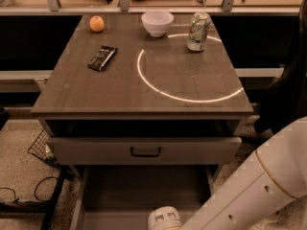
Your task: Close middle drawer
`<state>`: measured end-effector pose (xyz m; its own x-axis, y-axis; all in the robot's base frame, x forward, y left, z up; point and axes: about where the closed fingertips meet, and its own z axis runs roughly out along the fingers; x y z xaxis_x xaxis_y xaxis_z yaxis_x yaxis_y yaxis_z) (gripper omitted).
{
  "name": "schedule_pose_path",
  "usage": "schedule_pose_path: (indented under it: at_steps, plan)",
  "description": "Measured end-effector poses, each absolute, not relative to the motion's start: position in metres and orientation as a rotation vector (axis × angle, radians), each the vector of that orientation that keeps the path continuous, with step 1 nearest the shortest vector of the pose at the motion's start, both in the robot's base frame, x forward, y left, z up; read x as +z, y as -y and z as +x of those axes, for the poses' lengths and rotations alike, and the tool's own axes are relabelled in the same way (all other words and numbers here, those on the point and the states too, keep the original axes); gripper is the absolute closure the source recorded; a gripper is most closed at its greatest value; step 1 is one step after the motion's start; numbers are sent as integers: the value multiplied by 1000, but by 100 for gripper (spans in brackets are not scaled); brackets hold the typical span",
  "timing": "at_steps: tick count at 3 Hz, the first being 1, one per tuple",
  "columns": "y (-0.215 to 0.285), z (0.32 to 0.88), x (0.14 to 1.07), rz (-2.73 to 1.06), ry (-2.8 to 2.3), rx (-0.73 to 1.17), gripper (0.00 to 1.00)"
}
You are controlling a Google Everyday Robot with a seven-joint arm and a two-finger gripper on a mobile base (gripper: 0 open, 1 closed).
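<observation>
Camera view: middle drawer (144,188) pulled out past table (96,90) front edge, beneath handled top drawer (86,150). Gripper (164,219) low over middle drawer's front wall; claw state cannot tell.

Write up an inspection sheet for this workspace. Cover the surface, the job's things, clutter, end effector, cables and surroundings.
Surface: tabletop, grey-brown wood, with a bright light ring on its right half.
Job's things: middle drawer is pulled far out, its floor bare. The top drawer, with the dark handle, stands partly out above it.
Clutter: orange, white bowl and can sit along the far edge. A dark packet lies left of the ring.
End effector: end effector is at the bottom edge, near the middle drawer's front end, on the white arm from the lower right.
Cables: dark cable on the floor, left.
Surroundings: wire basket left of the cabinet; dark chair on the right.
</observation>
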<state>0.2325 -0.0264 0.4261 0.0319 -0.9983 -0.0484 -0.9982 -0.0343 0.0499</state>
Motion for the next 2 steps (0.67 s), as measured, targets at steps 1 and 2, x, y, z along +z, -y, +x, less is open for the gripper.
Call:
schedule_pose_path:
  at_steps: [1, 2]
  plan:
    - [12, 248, 410, 2228, 2253, -130, 100]
    - [12, 248, 410, 2228, 2253, -130, 100]
